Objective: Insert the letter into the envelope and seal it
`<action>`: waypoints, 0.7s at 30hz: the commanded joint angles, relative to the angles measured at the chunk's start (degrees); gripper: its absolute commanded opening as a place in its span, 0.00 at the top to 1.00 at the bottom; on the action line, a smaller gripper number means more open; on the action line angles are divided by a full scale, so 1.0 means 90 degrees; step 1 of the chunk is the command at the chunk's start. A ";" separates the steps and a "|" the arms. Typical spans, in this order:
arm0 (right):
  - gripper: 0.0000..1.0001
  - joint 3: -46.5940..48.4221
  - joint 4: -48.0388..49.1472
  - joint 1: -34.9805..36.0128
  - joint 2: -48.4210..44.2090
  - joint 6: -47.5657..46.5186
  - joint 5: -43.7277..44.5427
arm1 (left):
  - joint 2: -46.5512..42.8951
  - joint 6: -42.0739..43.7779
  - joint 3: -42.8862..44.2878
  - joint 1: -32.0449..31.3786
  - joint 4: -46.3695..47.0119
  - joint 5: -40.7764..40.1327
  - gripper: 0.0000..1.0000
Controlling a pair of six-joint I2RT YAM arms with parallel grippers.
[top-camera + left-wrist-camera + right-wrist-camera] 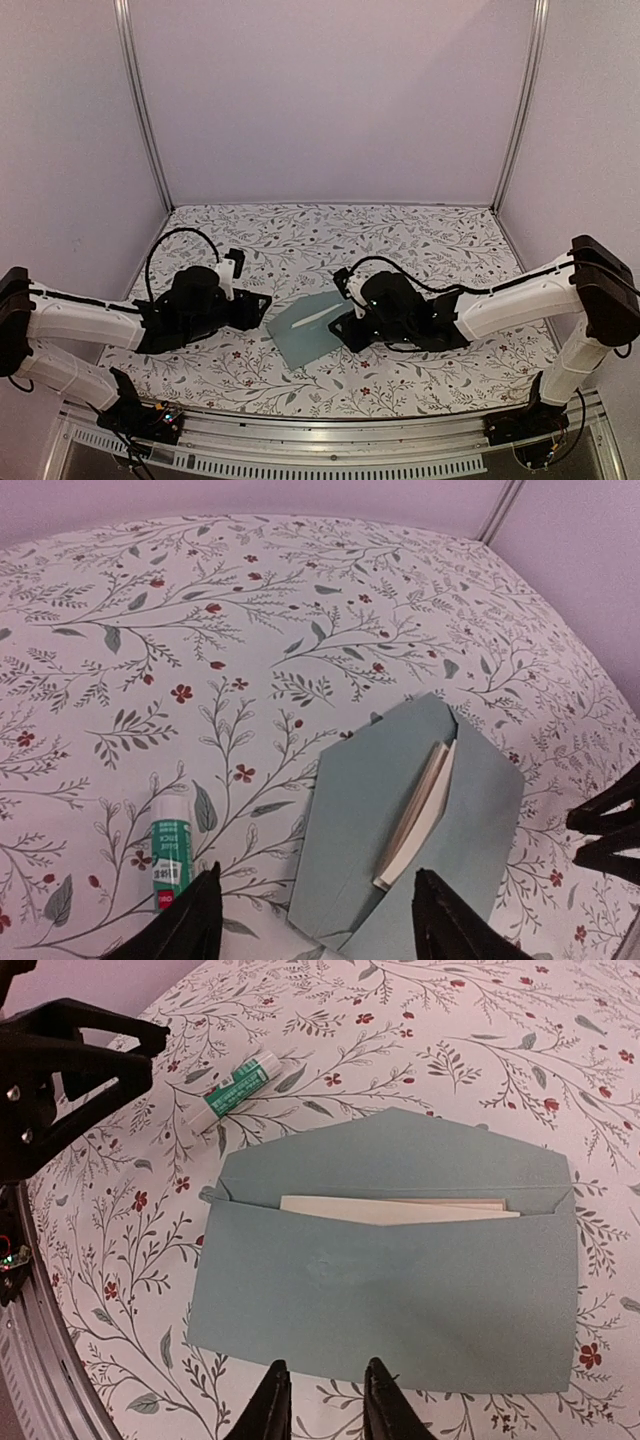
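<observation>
The teal envelope (308, 332) lies flat on the floral cloth between my two grippers, its flap open. The folded cream letter (400, 1208) sits inside the pocket, with only its top edge showing; it also shows in the left wrist view (415, 815). My left gripper (320, 935) is open and empty, hovering just above one short end of the envelope (370, 810). My right gripper (325, 1410) is slightly open and empty, just off the envelope's (400, 1290) long bottom edge. In the top view the left gripper (262, 310) and right gripper (340, 325) flank the envelope.
A white-and-teal glue stick (170, 855) lies on the cloth beside the envelope, near the left gripper's finger; it also shows in the right wrist view (238, 1085). Pale walls and metal posts (145, 110) enclose the floral table (420, 240).
</observation>
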 commanded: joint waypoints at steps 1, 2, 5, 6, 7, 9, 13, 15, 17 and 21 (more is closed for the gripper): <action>0.83 0.0086 0.1008 0.0018 0.0462 -0.0079 -0.0118 | 0.0609 -0.0139 0.0297 0.0357 0.0524 0.1440 0.40; 0.87 0.0139 0.1069 0.0017 0.0556 -0.0067 -0.0146 | 0.0803 -0.0166 0.0411 0.0456 0.0531 0.1718 0.43; 0.99 0.0361 0.1152 0.0012 0.0954 -0.0065 -0.0214 | 0.1266 -0.0267 0.0730 0.0644 0.0461 0.2245 0.46; 1.00 0.0423 0.1193 0.0008 0.1045 -0.0069 -0.0249 | 0.1395 -0.0296 0.0838 0.0709 0.0409 0.2405 0.46; 1.00 0.0466 0.1238 -0.0001 0.1187 -0.0092 -0.0289 | 0.1516 -0.0350 0.0943 0.0788 0.0319 0.2500 0.47; 1.00 0.0519 0.1293 -0.0029 0.1348 -0.0094 -0.0316 | 0.1666 -0.0409 0.1088 0.0891 0.0199 0.2606 0.49; 1.00 0.0412 0.1537 -0.0083 0.1591 -0.0042 -0.0366 | 0.1860 -0.0520 0.1070 0.1142 0.0321 0.3074 0.48; 1.00 0.0361 0.1659 -0.0107 0.1704 -0.0022 -0.0411 | 0.1979 -0.0552 0.1025 0.1218 0.0423 0.3278 0.47; 1.00 0.0311 0.1805 -0.0110 0.1819 -0.0010 -0.0469 | 0.2090 -0.0570 0.0987 0.1267 0.0535 0.3425 0.45; 1.00 0.0281 0.1899 -0.0128 0.2007 -0.0061 -0.0503 | 0.2228 -0.0575 0.0964 0.1322 0.0667 0.3572 0.41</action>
